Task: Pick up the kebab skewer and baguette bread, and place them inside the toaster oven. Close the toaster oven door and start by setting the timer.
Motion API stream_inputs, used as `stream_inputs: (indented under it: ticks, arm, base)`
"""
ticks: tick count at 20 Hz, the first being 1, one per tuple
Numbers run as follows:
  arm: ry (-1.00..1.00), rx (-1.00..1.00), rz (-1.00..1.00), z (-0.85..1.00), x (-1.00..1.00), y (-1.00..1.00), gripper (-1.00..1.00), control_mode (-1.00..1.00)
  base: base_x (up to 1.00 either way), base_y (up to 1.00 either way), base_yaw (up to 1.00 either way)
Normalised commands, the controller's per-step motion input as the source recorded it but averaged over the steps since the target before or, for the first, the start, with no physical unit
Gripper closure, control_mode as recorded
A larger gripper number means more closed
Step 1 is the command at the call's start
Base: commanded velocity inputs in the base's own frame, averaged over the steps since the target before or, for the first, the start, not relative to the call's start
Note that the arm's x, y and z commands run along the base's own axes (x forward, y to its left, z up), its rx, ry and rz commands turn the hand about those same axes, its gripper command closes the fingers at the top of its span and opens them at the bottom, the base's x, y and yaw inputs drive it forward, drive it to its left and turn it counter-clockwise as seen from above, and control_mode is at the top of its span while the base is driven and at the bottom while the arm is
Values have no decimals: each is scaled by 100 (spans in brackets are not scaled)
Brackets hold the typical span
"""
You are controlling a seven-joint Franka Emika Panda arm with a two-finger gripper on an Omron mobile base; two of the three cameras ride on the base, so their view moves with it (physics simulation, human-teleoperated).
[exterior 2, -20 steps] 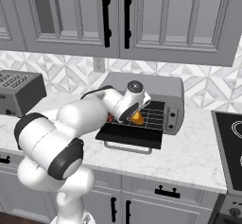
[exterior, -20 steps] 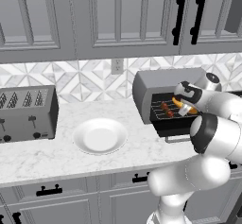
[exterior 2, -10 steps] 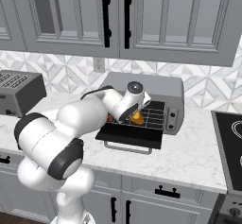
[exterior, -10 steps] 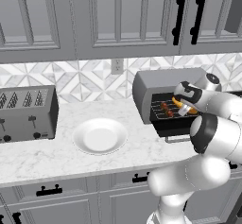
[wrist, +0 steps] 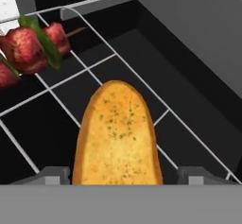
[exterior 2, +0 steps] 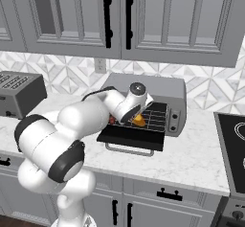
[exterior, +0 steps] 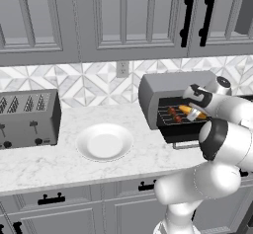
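Note:
The toaster oven [exterior: 168,87] [exterior 2: 160,86] stands with its door [exterior: 184,132] [exterior 2: 130,136] dropped flat toward me. On the wire rack inside lies the golden baguette bread [wrist: 118,133] [exterior: 186,110] [exterior 2: 139,121]. To its left rests the kebab skewer [wrist: 29,48] [exterior: 173,113] with red chunks and a green piece. My gripper [wrist: 122,175] [exterior: 195,108] [exterior 2: 133,116] reaches into the oven mouth. It is open, and its fingertips [wrist: 51,175] straddle the near end of the bread with a narrow gap on each side.
A white plate [exterior: 105,142] sits on the marble counter left of the oven. A grey slot toaster [exterior: 27,117] [exterior 2: 19,92] stands further left. A dark cooktop [exterior 2: 233,143] lies to the right. Upper cabinets hang above the oven.
The jaws have spread wider and let go of the baguette bread, which now lies on the rack. The arm has barely moved.

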Motion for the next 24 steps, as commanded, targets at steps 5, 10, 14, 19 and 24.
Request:
stream_inputs:
  ticks: [5, 10, 14, 19, 24]
  arm:
    - [-2, 0, 0, 36, -2, 0, -100, -100]
    - [0, 0, -20, 67, -73, 0, -100, -100]
    - [17, 0, -42, -8, -81, -14, -100, -100]
    - [26, 4, -37, -29, -13, -14, -100, -100]
    - [13, 13, -17, -25, -8, -23, -100, -100]
  base:
    - [0, 0, 0]
    - [0, 0, 0]
    - [0, 0, 0]
    - [0, 0, 0]
    - [0, 0, 0]
